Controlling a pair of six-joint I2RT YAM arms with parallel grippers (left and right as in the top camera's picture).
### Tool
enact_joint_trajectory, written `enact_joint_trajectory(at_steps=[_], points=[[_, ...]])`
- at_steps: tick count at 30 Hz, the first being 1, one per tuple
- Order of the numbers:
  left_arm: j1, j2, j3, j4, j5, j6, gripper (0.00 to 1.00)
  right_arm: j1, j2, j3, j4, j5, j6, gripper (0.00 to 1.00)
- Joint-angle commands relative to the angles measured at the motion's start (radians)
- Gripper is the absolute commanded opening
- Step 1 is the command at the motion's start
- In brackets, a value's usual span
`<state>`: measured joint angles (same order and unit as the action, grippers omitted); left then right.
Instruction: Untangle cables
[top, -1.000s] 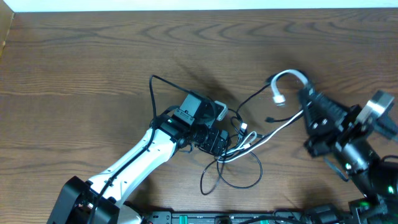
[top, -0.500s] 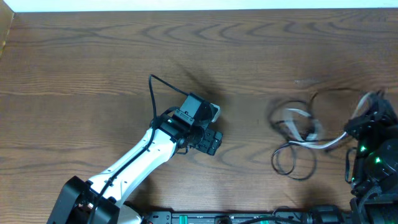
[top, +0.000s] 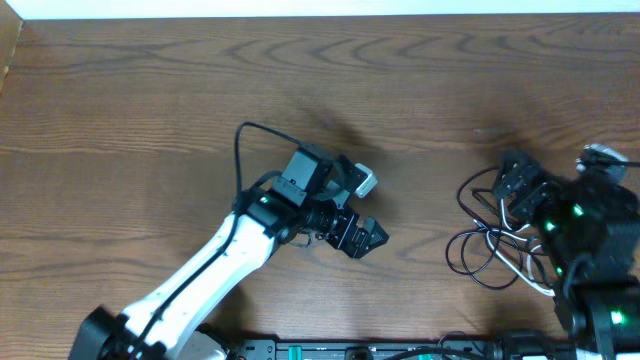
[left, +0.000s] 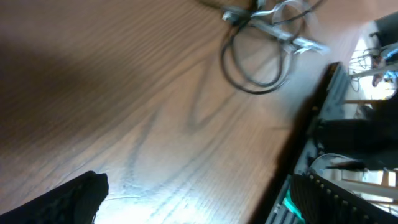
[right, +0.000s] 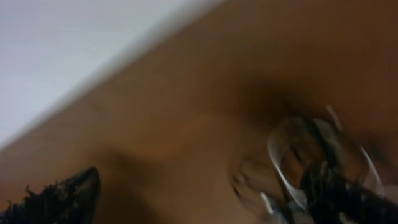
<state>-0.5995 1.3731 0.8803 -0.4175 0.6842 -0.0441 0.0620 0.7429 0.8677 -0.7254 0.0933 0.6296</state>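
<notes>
The cables lie in one tangle of thin black loops and a white cord on the wooden table at the right. My right gripper hangs over the tangle's upper edge, open and holding nothing. In the blurred right wrist view a white loop of the cables shows beside the right finger, and the gripper stands wide apart. My left gripper is open over bare wood mid-table, well left of the tangle. The left wrist view shows the gripper empty, with the cables far ahead.
The left arm's own thick black lead arcs over the table behind the arm. A base rail with green lights runs along the front edge. The table's pale far edge is at the top.
The tangle was dragged from under my left gripper to the right side. My right gripper, shut on the white cord before, has opened and let go. The left gripper opened wider and shifted slightly right.
</notes>
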Motion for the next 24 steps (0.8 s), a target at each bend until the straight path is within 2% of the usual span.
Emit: enact_joint_trajectory(at_steps=[1, 3, 5, 9, 11, 16, 21, 24], points=[[0.001, -0.110, 0.003, -0.030, -0.019, 0.023, 0.99, -0.003, 0.082, -0.001, -0.143, 0.213, 0.304, 0.99], [0.001, -0.181, 0.003, -0.054, -0.106, 0.009, 0.98, -0.003, 0.140, -0.016, -0.205, 0.239, 0.423, 0.99], [0.001, -0.248, 0.003, -0.078, -0.176, 0.001, 0.98, -0.002, 0.194, -0.035, -0.215, 0.222, 0.477, 0.99], [0.001, -0.378, 0.003, -0.151, -0.278, 0.001, 0.98, -0.002, 0.314, -0.079, -0.163, 0.176, 0.467, 0.97], [0.000, -0.432, 0.003, -0.199, -0.308, 0.002, 0.98, -0.002, 0.370, -0.091, -0.130, 0.177, 0.432, 0.95], [0.000, -0.533, 0.003, -0.296, -0.331, 0.002, 0.98, -0.002, 0.547, -0.109, 0.009, 0.229, 0.203, 0.90], [0.000, -0.565, 0.003, -0.338, -0.331, 0.002, 0.98, -0.002, 0.747, -0.112, 0.089, 0.274, 0.171, 0.94], [0.000, -0.564, 0.003, -0.357, -0.331, 0.002, 0.98, -0.002, 0.821, -0.112, 0.134, 0.266, 0.134, 0.93]])
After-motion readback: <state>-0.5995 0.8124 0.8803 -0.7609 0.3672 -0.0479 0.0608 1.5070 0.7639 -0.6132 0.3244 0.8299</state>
